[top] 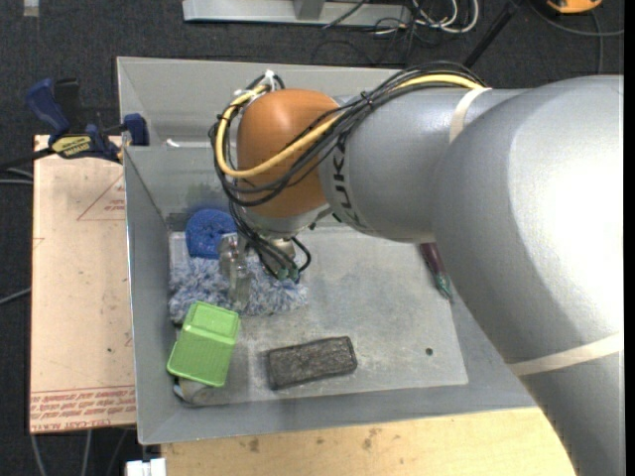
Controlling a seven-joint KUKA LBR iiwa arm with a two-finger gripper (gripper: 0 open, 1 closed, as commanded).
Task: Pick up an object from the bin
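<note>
My gripper (238,271) hangs under the orange wrist cover, its fingers pointing down into a blue and white rag (216,288) at the left of the bin. The fingertips sit close together on the cloth; whether they pinch it I cannot see. A round blue brush-like thing (207,231) lies just behind the rag, left of the gripper. A bright green plastic block (203,343) rests in front of the rag, near the bin's front left corner.
A dark grey rectangular sponge-like block (311,361) lies on the floor at the front middle. A thin pink and green pen-like thing (436,271) shows at the right, by the arm. The big grey arm covers the bin's right and rear.
</note>
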